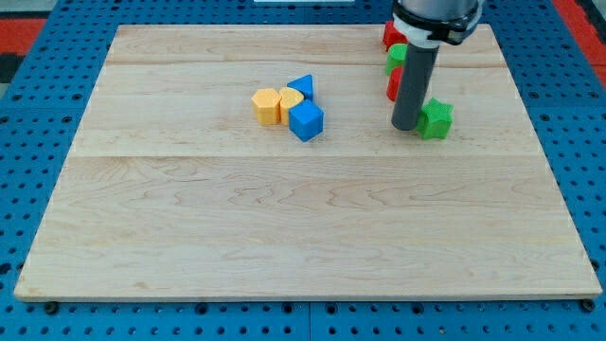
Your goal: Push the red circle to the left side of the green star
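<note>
The green star lies on the wooden board at the upper right. My tip rests on the board, touching or nearly touching the star's left side. A red block, probably the red circle, peeks out from behind the rod just above and left of my tip; its shape is mostly hidden. Another green block and a second red block sit above it, both partly hidden by the arm.
A cluster lies left of centre at the top: a yellow block, a second yellow block, a blue triangle and a blue cube. The board's right edge is well away from the star.
</note>
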Robot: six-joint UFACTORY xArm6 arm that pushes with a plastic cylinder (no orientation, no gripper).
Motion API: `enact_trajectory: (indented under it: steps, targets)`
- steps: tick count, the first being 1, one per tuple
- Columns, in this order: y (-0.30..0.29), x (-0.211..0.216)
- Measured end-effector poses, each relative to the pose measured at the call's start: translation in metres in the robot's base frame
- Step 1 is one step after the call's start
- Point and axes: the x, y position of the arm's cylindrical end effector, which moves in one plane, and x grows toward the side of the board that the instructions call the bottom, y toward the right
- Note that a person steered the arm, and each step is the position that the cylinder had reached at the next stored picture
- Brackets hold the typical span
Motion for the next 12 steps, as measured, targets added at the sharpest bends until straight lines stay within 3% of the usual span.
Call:
enact_trajectory:
  steps: [2,3,5,6,8,12]
  targets:
    - [0.022,-0.004]
    - [-0.041,-0.023]
    - [-0.055,-0.116]
    - [-0.035,-0.123]
    - [0.005,-0.085]
    - [-0.019,-0.046]
